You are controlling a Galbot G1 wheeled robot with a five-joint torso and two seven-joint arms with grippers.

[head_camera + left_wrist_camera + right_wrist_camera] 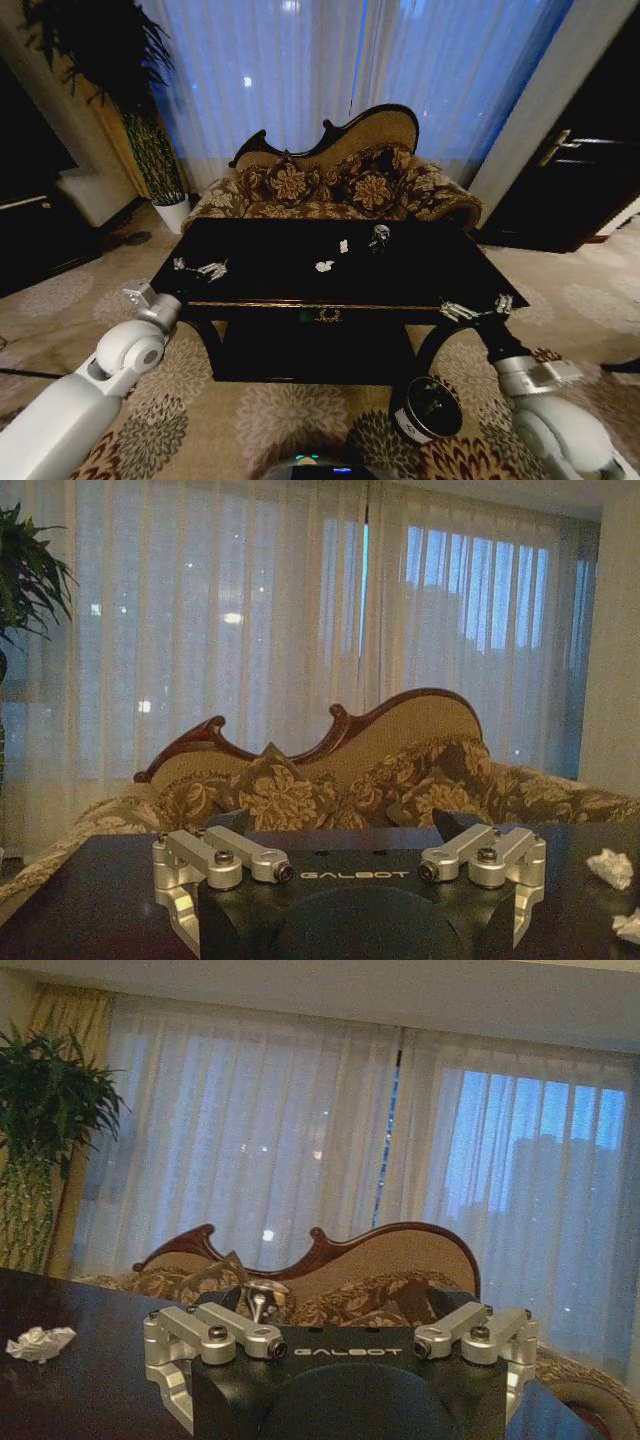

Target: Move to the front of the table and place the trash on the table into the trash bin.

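The glossy black table (260,285) stands right in front of me. Two white paper bits (324,266) (343,245) lie near its middle, with a shiny grey wad (379,237) just right of them toward the back. The left wrist view shows the paper bits (610,867) too; the right wrist view shows one bit (40,1343) and the wad (262,1295). My left gripper (200,268) (345,825) hovers open over the table's left part, holding nothing. My right gripper (478,306) (345,1300) is open and empty at the front right corner. The black trash bin (428,408) stands on the carpet below the right gripper.
A brown floral sofa (330,185) stands close behind the table. A tall plant in a white pot (172,212) is at the back left, and a dark door (570,190) at the right. Patterned carpet (280,410) lies between me and the table.
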